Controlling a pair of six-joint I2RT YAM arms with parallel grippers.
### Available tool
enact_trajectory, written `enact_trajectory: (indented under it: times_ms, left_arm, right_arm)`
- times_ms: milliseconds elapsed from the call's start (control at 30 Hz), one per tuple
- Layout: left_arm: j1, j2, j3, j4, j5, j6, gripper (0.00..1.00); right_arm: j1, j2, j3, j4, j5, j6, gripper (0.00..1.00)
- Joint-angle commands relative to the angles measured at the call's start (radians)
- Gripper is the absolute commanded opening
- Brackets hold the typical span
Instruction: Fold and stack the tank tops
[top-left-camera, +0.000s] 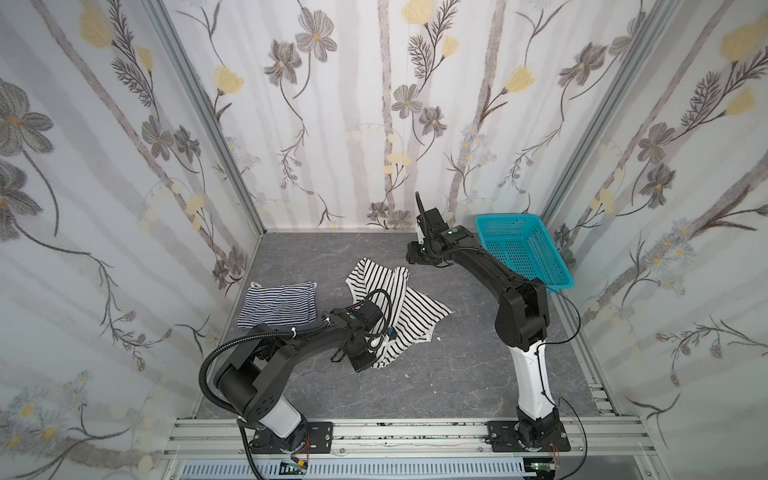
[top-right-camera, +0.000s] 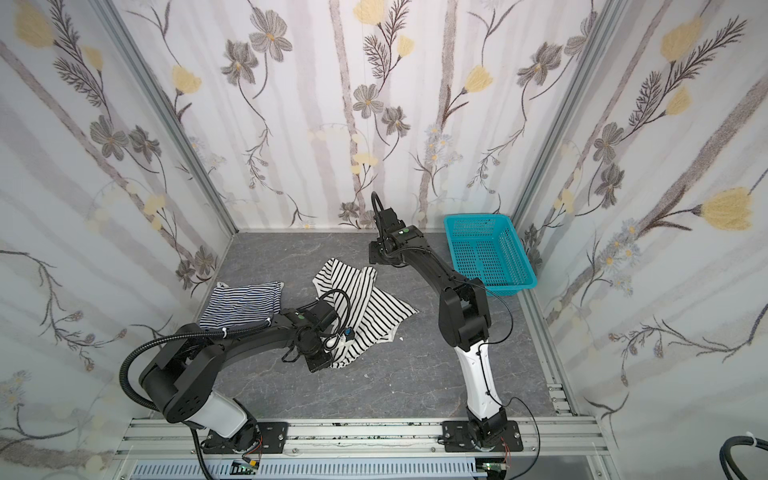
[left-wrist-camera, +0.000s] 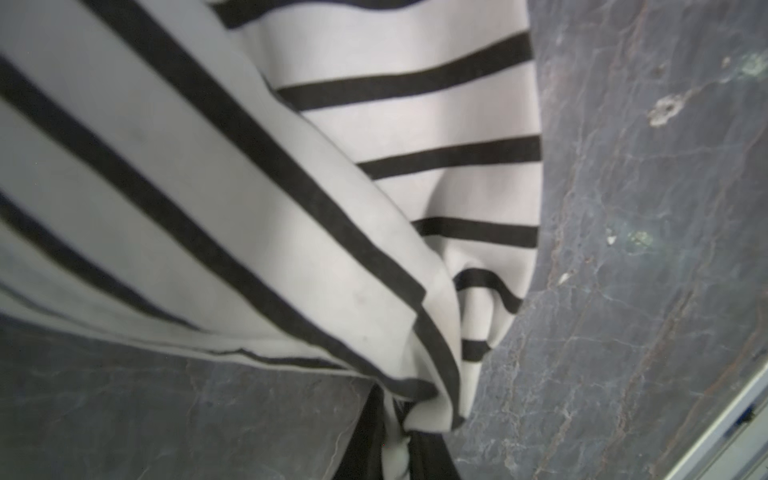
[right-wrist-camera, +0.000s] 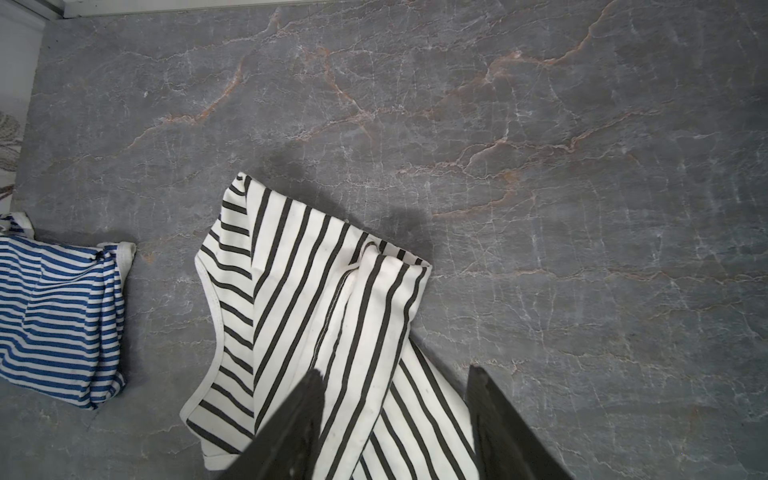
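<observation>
The left gripper (left-wrist-camera: 399, 432) pinches, seemingly, just a bunched hem of the black-striped top (top-left-camera: 399, 299), so it may slip; the right gripper (right-wrist-camera: 392, 378) hangs open.

In both top views the left arm (top-left-camera: 307, 338) covers the near part of the black-and-white top (top-left-camera: 415, 309). In the left wrist view bunched cloth, blurred close up, sits between the fingers of the left gripper (left-wrist-camera: 399, 453), which seems clamped on it. The right wrist view's edge cuts off the navy-striped top (right-wrist-camera: 54, 316) and the base of the right gripper (right-wrist-camera: 395, 372)
</observation>
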Motion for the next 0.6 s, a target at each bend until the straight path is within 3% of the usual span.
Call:
enact_trajectory:
  times_ms: [0,133,367,567]
  left_arm:
    - [-0.002,0.010,-0.058,-0.011,-0.182,-0.010,0.05]
    - [0.025,-0.092,-0.039,-0.014,-0.244,-0.005,0.00]
    - [0.109,-0.217,-0.019,-0.015,-0.303,0.048,0.00]
    - [0.164,-0.218,0.003,-0.010,-0.288,0.065,0.00]
  right_arm:
    - [0.010,0.029,0.023,0.031,-0.048,-0.005,0.58]
    - [0.019,0.081,0.061,0.019,-0.090,-0.011,0.60]
    - [0.037,0.170,0.122,0.005,-0.068,-0.025,0.61]
    - [0.037,0.213,0.153,-0.027,0.085,-0.025,0.61]
